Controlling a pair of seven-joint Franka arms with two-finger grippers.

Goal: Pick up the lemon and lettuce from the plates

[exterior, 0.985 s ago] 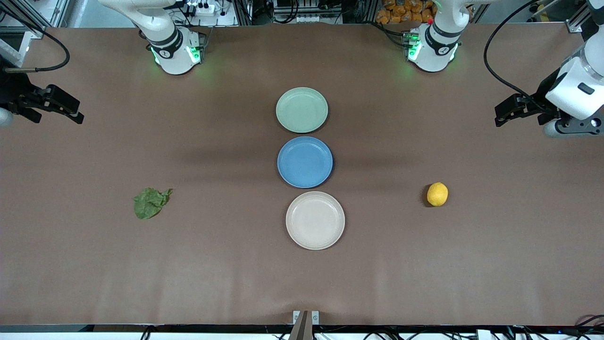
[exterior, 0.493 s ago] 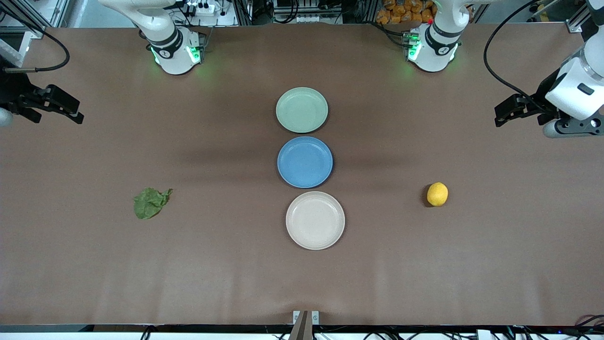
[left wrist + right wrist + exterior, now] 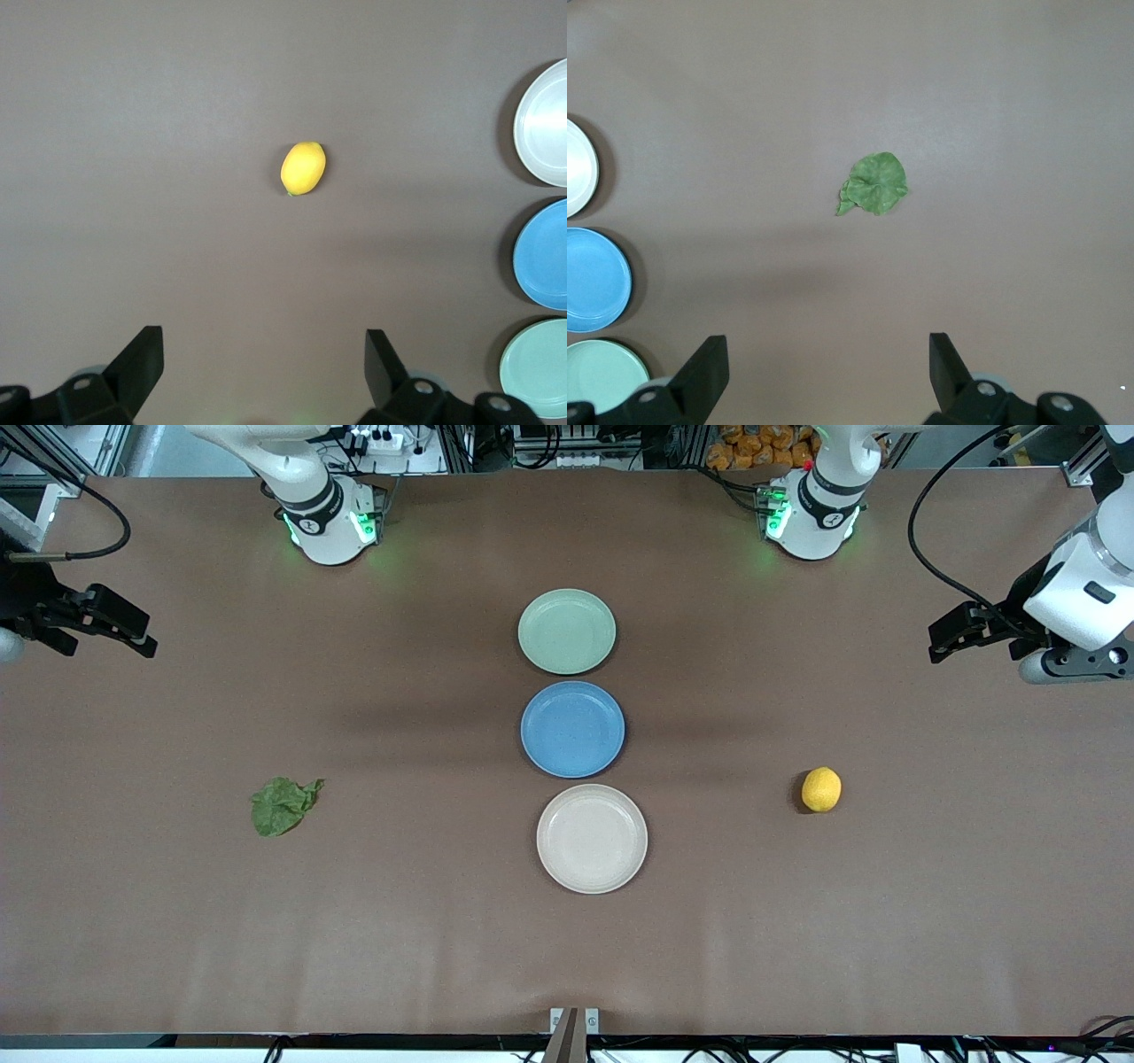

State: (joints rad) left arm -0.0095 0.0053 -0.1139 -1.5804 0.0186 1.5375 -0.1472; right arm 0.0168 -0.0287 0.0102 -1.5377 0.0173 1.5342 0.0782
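The lemon [image 3: 821, 789] lies on the bare brown table [image 3: 425, 939] at the right of the front view, just below mid-height, toward the left arm's end and well apart from every plate. In the left wrist view it sits a little above centre [image 3: 303, 167]. The lettuce [image 3: 283, 805] lies flat on the table at the left of the front view, toward the right arm's end; it shows near the centre of the right wrist view [image 3: 873, 184].

Down the middle of the front view runs a column of three plates: the mint green plate [image 3: 567, 631] uppermost, the blue plate [image 3: 572, 728] in the middle, the beige plate [image 3: 592, 838] lowest. All three are empty.

The left gripper [image 3: 941, 641] hangs at the right edge of the frame, its arm bent in from off-frame; its fingers [image 3: 137, 365] stand wide apart, holding nothing. The right gripper [image 3: 142, 640] hangs at the left edge, fingers [image 3: 700, 372] likewise spread wide and empty.
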